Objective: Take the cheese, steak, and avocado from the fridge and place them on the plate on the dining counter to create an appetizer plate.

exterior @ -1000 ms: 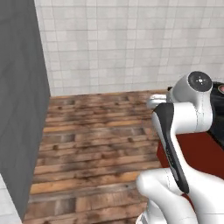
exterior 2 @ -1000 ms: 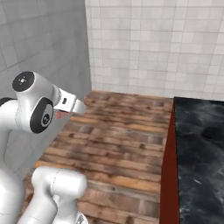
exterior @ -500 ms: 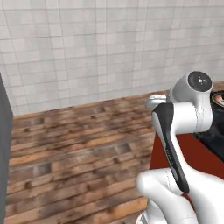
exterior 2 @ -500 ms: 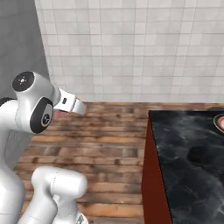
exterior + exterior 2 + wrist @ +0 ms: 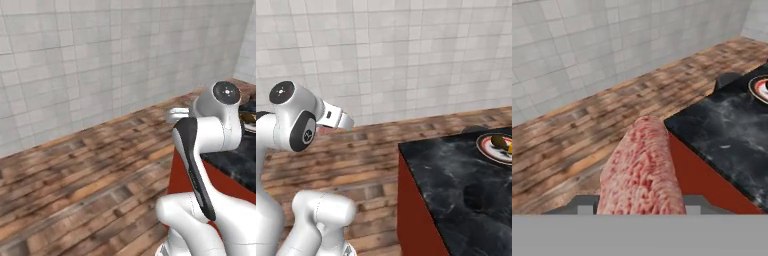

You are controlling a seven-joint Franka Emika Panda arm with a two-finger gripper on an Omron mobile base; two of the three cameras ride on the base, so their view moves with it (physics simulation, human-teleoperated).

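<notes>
In the hand view a pink-red marbled steak (image 5: 641,170) rises from the bottom, with my gripper (image 5: 640,202) shut on it; the grey fingers show at either side of the meat's base. The dining counter (image 5: 456,185) with its glossy black top and red base lies to the right, and its corner (image 5: 722,135) sits just beyond the steak. On it stands the white plate (image 5: 483,145) with the dark and orange-red rim, also at the hand view's right edge (image 5: 758,88). A dark avocado (image 5: 498,141) and a bit of yellow-orange cheese (image 5: 509,148) lie on the plate. The fridge is out of view.
A grey-white tiled wall (image 5: 100,60) closes the back, with a brown wooden plank floor (image 5: 90,185) in front of it. My white arm (image 5: 210,135) fills the lower right of the left base view. The counter's red side (image 5: 411,210) drops to the floor.
The whole picture has swung as the base turned: the grey wall slid out at the left, and the counter and plate came in at the right. The steak stays gripped.
</notes>
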